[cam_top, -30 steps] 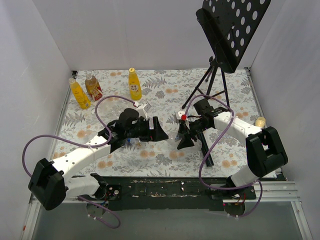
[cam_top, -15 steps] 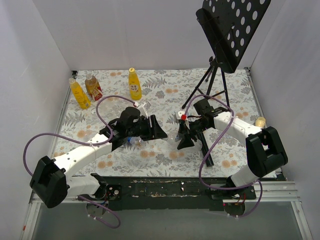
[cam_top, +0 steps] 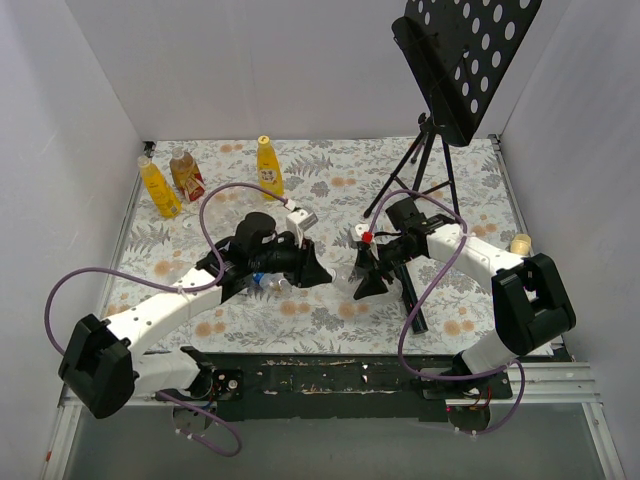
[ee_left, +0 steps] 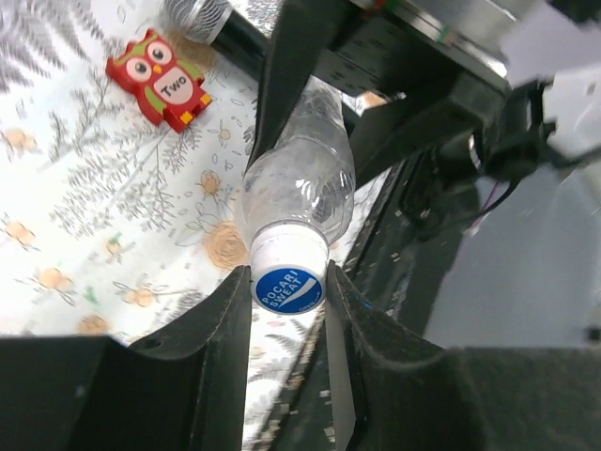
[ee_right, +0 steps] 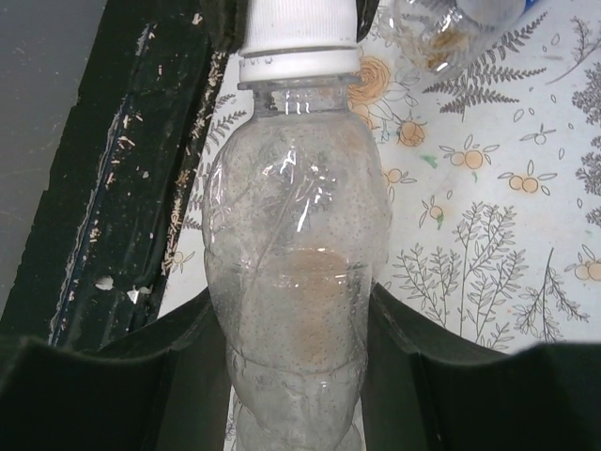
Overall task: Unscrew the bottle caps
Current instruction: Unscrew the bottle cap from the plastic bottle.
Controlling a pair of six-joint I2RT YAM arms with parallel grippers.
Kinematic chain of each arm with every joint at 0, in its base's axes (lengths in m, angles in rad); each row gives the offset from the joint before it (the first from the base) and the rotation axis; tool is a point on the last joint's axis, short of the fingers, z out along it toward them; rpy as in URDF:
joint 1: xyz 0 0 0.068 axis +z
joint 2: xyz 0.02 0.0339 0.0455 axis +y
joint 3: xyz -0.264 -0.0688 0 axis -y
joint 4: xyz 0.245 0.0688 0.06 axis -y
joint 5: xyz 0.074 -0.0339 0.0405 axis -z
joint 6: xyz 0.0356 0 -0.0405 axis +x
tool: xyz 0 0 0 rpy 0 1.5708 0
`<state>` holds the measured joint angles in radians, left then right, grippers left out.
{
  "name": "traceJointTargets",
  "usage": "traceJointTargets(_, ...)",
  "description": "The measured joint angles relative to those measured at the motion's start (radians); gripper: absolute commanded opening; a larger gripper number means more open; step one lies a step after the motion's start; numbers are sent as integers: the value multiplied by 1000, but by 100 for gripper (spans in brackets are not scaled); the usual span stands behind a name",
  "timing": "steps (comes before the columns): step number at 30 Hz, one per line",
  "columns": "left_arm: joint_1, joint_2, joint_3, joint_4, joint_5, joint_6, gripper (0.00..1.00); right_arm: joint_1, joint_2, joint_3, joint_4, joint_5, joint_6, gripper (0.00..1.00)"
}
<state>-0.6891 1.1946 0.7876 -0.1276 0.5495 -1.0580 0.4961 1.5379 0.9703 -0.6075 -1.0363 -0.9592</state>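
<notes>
A clear bottle (ee_right: 296, 282) is held tilted between my two arms at the middle of the table (cam_top: 347, 271). My right gripper (ee_right: 296, 315) is shut on the bottle's body, one black finger on each side. The bottle's cap (ee_left: 289, 287) is white with a blue printed top. My left gripper (ee_left: 288, 280) is shut on the cap, its fingers (ee_left: 230, 310) pressed against the cap's sides. In the right wrist view the cap (ee_right: 299, 33) sits at the top edge, between the left gripper's dark fingertips. From the top view the left gripper (cam_top: 320, 271) faces the right gripper (cam_top: 362, 277).
Two yellow juice bottles (cam_top: 158, 188) (cam_top: 268, 168) and a squat brown bottle (cam_top: 186, 174) stand at the back left. Another clear bottle (cam_top: 266, 283) lies under my left arm. A music stand's tripod (cam_top: 430, 150) rises behind the right arm. A red owl block (ee_left: 160, 83) lies on the cloth.
My left gripper has closed from wide open onto the bottle cap and its wrist has turned a little. The right gripper has kept its hold on the bottle.
</notes>
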Motion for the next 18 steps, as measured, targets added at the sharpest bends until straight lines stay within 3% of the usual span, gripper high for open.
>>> traceJointTargets(5, -1, -77, -42, 6, 84, 385, 0, 16, 0, 0, 6, -35, -11, 9)
traceJointTargets(8, -6, -117, -82, 42, 100, 533, 0, 18, 0, 0, 7, -52, -11, 9)
traceJointTargets(9, -7, -124, -90, 54, 103, 562, 6, 18, 0, 0, 6, -58, -11, 9)
traceJointTargets(11, -8, -125, -97, 72, 108, 592, 49, 16, 0, 0, 6, -64, -11, 9)
traceJointTargets(15, -14, -137, -126, 167, 101, 558, 84, 14, 5, 0, -2, -43, 1, 9)
traceJointTargets(18, -18, -192, -154, 230, 73, 478, 98, 14, 11, 0, -12, -26, 9, 9)
